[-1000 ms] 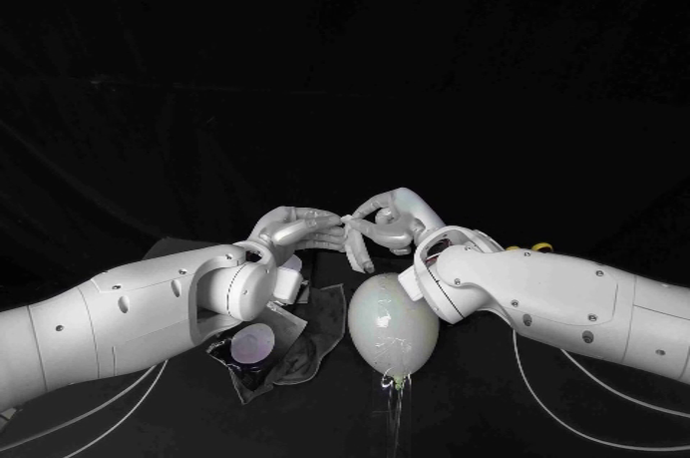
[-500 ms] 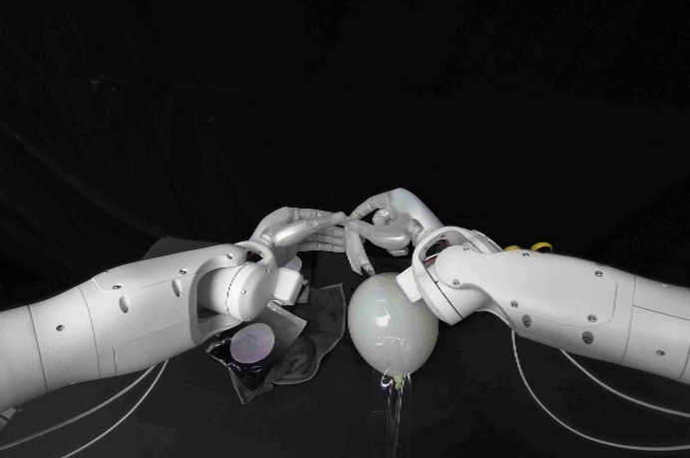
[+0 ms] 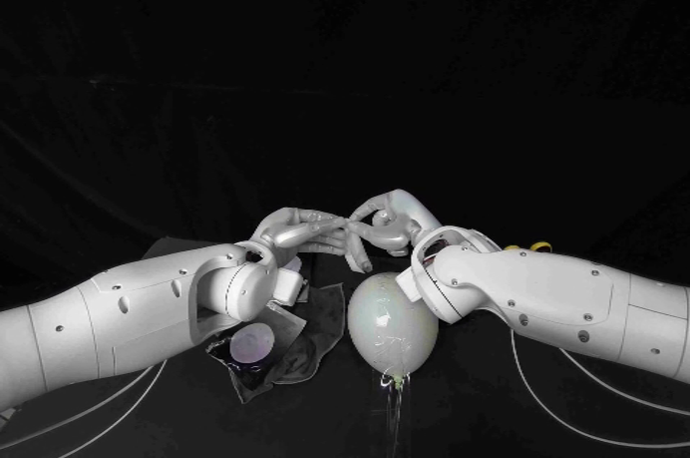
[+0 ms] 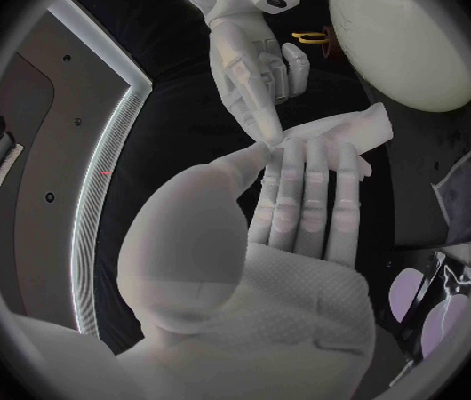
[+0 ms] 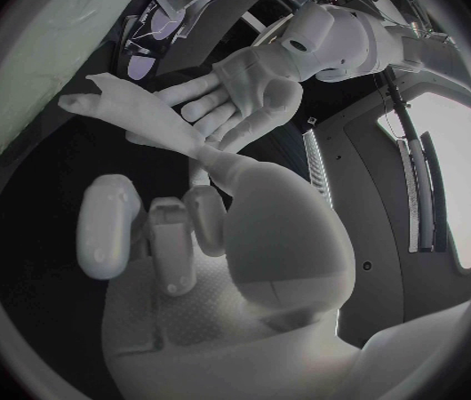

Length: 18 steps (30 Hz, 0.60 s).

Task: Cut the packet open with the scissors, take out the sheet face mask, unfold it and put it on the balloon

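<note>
You see both hands meeting at the centre of the head view, just above the balloon [image 3: 391, 323]. The left hand [image 4: 302, 231] lies palm up with its fingers stretched out flat. The mask [image 4: 347, 132], still folded into a narrow white strip, rests across those fingertips. The thumb closes in against the strip's near edge, so the left hand seems to be grasping the mask, though the contact is hard to make out.

The right hand [image 4: 247, 62] faces it from the other side. Its other fingers are curled in, and its thumb and index finger reach out, the tips pinching the end of the mask.

In the head view the balloon lies pale and egg-shaped on the table [image 3: 475, 418], lower centre, with its narrow end towards the bottom edge, tucked against the right arm's wrist. To its left, in the lower left of the frame, you find the dark packet [image 3: 280, 353] lying flat under the left forearm. At centre right, the yellow handles of the scissors [image 3: 540, 246] peek out just above the right forearm.
</note>
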Each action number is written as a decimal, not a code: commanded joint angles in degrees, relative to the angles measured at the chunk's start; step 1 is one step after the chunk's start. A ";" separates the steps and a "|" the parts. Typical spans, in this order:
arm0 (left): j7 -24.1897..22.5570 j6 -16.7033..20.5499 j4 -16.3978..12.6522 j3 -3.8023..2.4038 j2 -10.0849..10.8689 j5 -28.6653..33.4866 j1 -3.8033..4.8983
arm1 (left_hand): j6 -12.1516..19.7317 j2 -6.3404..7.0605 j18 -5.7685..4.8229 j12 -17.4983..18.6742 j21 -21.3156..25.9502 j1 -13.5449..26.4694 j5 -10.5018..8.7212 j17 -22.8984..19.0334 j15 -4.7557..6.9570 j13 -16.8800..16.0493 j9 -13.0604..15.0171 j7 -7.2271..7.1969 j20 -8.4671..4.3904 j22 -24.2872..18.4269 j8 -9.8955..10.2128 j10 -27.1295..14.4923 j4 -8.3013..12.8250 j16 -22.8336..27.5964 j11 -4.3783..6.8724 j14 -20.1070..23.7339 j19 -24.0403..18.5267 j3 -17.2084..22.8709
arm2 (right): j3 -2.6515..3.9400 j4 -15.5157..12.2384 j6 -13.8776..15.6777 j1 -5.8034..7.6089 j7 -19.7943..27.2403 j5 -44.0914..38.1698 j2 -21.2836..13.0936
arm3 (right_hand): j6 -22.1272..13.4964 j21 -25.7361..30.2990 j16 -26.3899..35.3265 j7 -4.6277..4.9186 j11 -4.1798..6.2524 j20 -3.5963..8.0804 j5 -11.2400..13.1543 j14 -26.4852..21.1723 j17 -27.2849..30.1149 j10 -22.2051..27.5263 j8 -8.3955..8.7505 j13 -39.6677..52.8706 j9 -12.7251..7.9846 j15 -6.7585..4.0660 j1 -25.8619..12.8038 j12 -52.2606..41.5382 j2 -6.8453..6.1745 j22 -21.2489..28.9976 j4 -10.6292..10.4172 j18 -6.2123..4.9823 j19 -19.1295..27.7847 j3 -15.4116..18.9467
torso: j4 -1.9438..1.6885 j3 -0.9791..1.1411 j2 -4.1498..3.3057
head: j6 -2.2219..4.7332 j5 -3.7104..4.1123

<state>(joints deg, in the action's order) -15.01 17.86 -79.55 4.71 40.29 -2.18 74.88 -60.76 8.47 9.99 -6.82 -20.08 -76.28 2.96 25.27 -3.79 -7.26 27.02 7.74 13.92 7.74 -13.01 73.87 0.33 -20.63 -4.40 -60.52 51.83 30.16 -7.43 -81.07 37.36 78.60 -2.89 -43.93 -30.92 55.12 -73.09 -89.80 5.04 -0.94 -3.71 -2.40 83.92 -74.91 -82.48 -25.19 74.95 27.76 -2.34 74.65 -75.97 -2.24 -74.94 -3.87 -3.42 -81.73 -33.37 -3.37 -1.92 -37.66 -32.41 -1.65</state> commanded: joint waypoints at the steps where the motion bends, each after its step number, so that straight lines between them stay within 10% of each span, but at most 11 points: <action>1: -1.40 -1.41 -0.17 -0.09 -0.13 -0.43 0.07 | -1.21 -1.53 0.61 -0.29 0.28 -1.79 -0.16 0.11 0.39 -0.10 0.08 -0.21 -0.33 -0.13 -0.83 0.93 0.47 -0.06 0.09 -0.26 0.83 0.73 | -0.05 0.06 -2.08 -0.05 -0.92 -1.31 0.16 | 0.52 0.15 -0.20 0.01 0.20 0.03 -0.37 6.08 -15.09 -0.04 -0.21 4.54 0.06 -0.30 0.25 -0.22 0.12 -10.19 0.04 -0.20 0.08 -0.20 | -0.02 -0.01 -0.05 | -0.01 -0.06; 18: -1.92 0.05 -0.11 -0.09 -0.07 -0.52 0.07 | -0.15 -5.51 0.48 -0.35 -1.18 -3.82 -0.18 0.05 0.90 -0.31 2.04 0.03 -1.68 0.46 -2.26 2.79 1.27 0.55 0.23 -2.16 2.31 0.61 | -0.34 -0.73 -1.70 -0.13 0.55 -0.66 -0.27 | 0.51 0.27 -0.20 0.02 0.20 0.03 -0.37 6.08 -15.09 0.04 -0.25 4.44 0.07 -0.30 0.23 -0.07 0.04 -10.16 0.09 -0.23 0.13 -0.20 | 0.04 0.04 -0.04 | -0.14 -0.13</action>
<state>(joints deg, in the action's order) -15.85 17.91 -79.52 4.73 40.32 -2.23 74.86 -61.17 3.55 9.78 -6.83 -21.14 -79.82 2.52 25.34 -2.87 -7.53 27.30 7.70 12.39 8.18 -15.07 76.20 1.28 -20.39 -4.10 -62.47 53.77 30.60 -7.76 -81.58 35.85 78.51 -3.64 -44.43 -31.19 55.21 -73.05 -89.76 4.92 -0.94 -3.71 -2.63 83.91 -74.95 -82.48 -25.09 74.92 27.73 -2.34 74.64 -75.97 -2.26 -74.92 -3.87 -3.42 -81.73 -33.36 -3.35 -1.89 -37.66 -32.57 -1.80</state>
